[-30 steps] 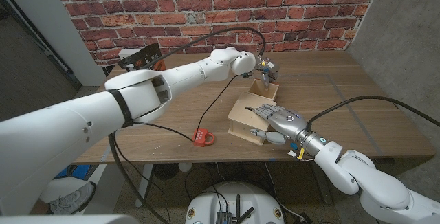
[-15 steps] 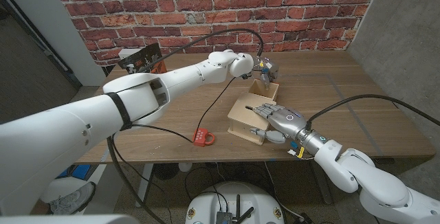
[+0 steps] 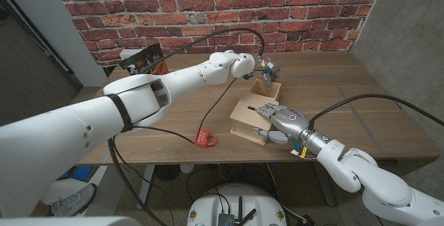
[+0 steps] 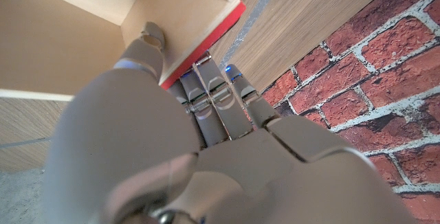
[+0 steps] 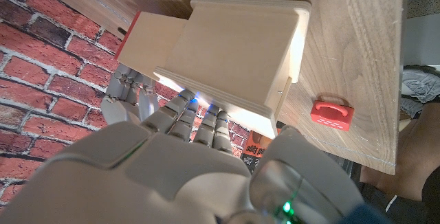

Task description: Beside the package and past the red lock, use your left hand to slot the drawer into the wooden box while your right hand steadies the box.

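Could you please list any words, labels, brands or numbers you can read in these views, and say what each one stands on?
No text can be read in any view.
The dark package at the table's far left bears print too small and blurred to read.
The red lock, wooden box and drawer show no lettering.

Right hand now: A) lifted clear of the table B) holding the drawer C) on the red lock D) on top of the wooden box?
D: in the head view the right hand lies over the top of the wooden box, while the red lock sits apart on the table and the left hand holds the drawer at the box's far end.
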